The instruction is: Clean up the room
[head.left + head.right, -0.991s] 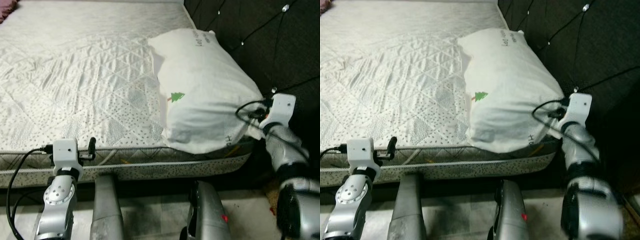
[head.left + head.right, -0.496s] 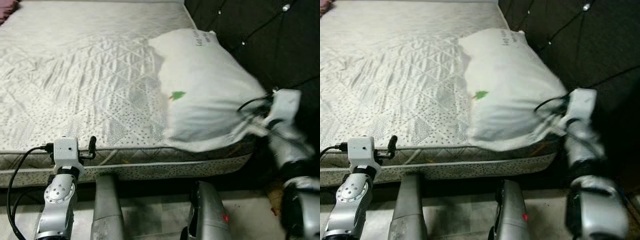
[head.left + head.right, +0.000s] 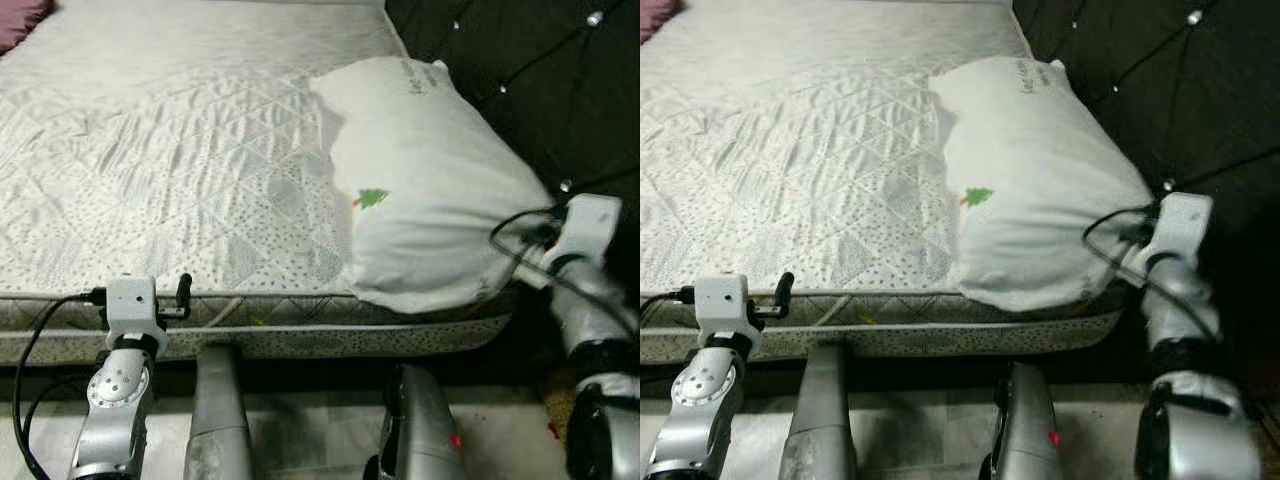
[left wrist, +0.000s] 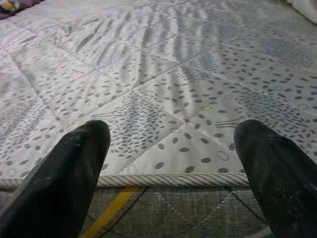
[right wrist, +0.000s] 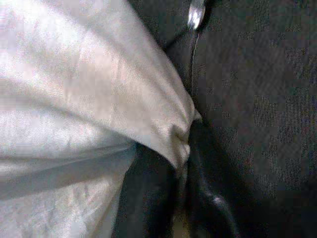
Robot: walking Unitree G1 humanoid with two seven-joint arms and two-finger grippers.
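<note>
Quilted white mattress (image 3: pixel 170 170), dotted with small grey specks, spreads across most of the scene, with a dark tufted headboard (image 3: pixel 540 80) along its right side. At the mattress's near right corner, the right gripper (image 5: pixel 181 163) has its two black fingers (image 5: pixel 148 198) pinched closed on a fold of a white pillow's (image 3: pixel 430 190) fabric, right against the headboard. The pillow lies on the mattress beside the headboard, its near end just over the mattress edge, and carries a small green tree print (image 3: pixel 372 199) and some writing at its far end. The silver right arm (image 3: pixel 590 330) rises from below to reach it. The left gripper (image 4: pixel 168 148) hovers at the near edge of the mattress, well apart from the pillow, with its fingers (image 4: pixel 64 173) spread wide and nothing between them. A pink-red cloth (image 3: pixel 20 18) sits at the far left corner.
</note>
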